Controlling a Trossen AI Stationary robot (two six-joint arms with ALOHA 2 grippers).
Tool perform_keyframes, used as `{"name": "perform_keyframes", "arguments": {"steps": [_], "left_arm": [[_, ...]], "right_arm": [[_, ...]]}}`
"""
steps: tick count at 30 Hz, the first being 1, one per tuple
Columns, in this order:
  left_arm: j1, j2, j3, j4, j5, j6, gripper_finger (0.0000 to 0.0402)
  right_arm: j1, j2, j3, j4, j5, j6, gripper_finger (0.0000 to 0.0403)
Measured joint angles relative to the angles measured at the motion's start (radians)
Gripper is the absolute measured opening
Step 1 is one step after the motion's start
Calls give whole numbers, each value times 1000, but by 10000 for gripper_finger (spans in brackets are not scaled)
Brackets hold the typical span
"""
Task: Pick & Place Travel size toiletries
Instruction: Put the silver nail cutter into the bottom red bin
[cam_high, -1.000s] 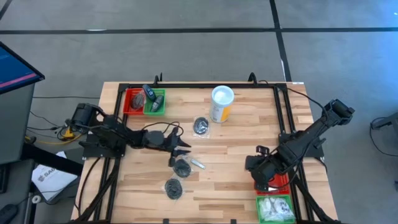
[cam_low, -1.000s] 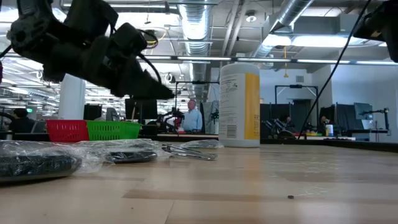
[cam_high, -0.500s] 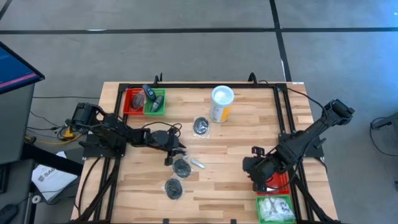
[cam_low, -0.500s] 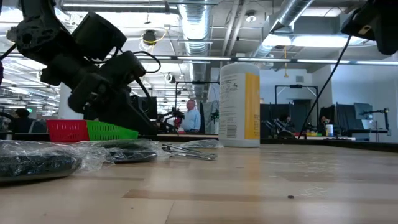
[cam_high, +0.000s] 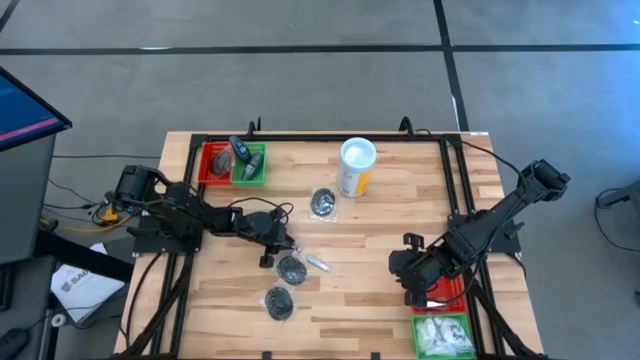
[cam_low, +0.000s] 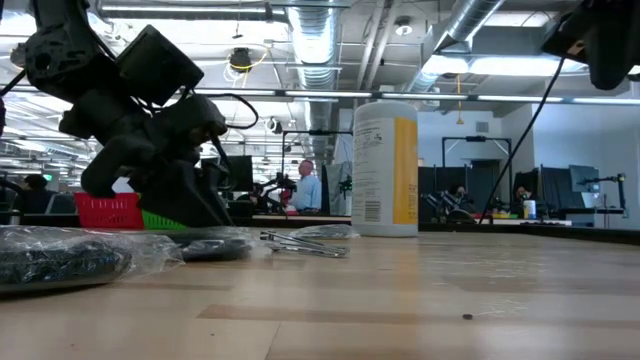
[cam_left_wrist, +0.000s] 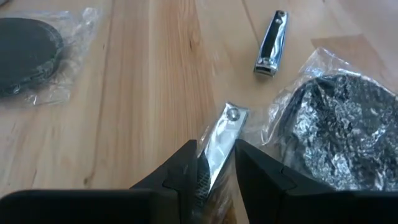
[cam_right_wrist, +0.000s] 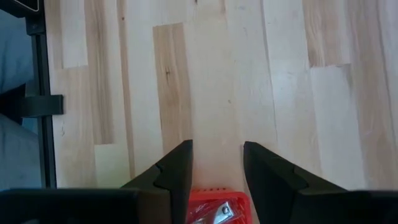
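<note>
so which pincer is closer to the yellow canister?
Left. The left pincer sits nearer the yellow canister, by the wrapped pucks; the right pincer hangs farther off, beside the red bin.

Grey floor (cam_high: 300, 85), ceiling ducts (cam_low: 320, 40), distant desks, person (cam_low: 312, 187).

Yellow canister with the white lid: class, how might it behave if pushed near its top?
Standing upright, tall and narrow, the yellow canister would probably tip. Its round body would likely roll afterwards. Its wall looks rigid.
</note>
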Motion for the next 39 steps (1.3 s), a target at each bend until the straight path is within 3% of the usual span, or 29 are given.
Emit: {"name": "perform_keyframes", "arguments": {"steps": [17,25,39], "left_arm": [[-1,-2,2,-114,-71,21,96],[0,0,1,-114,-82,-29,15],[0,5,-5,168,-74,-109,11]], "right_arm": [[0,0,0,1,3,2,128],[0,0,0,2,52,1,128],[-50,0,0,153,161,-147,128]]}}
